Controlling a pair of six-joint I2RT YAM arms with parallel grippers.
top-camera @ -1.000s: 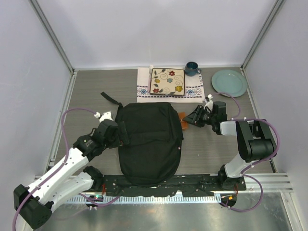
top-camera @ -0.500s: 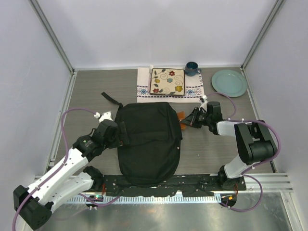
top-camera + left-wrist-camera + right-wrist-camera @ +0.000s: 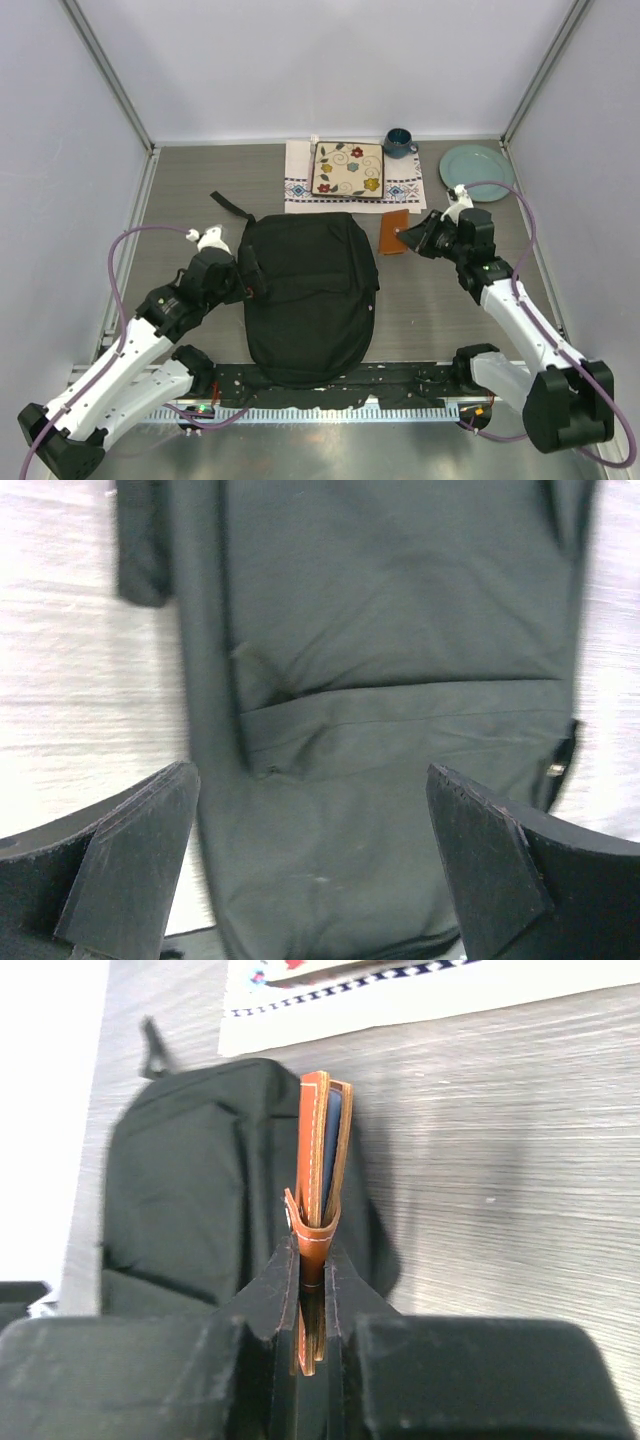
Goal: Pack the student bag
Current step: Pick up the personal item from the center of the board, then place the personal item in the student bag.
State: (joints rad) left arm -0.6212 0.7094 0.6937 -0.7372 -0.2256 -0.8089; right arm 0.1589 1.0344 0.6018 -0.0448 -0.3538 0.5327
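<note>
**Two arms at a black fabric bag point(image 3: 310, 295) lying flat in the middle of a grey wood-grain table point(image 3: 440, 310).**

The bag, soft and rounded in outline with a seamed front panel, lay lengthwise between the arms, with a loose strap point(image 3: 232, 206) trailing from its far left corner. The left gripper point(image 3: 310, 870) hung over the bag's left side, fingers spread wide and grasping nothing. The right gripper point(image 3: 312, 1290) was clenched on a slim tan leather wallet point(image 3: 322, 1160) (pale stitching along its rim, a blue layer inside), just beside the bag's far right corner. The wallet was held clear of the tabletop. At the far edge a patterned cloth point(image 3: 300, 190) carried a square flowered plate point(image 3: 348, 168), and a dark mug point(image 3: 398, 142) and a round green plate point(image 3: 477, 171) stood to its right. A broad strip of tabletop showed between the bag's right edge and the right wall.
</note>
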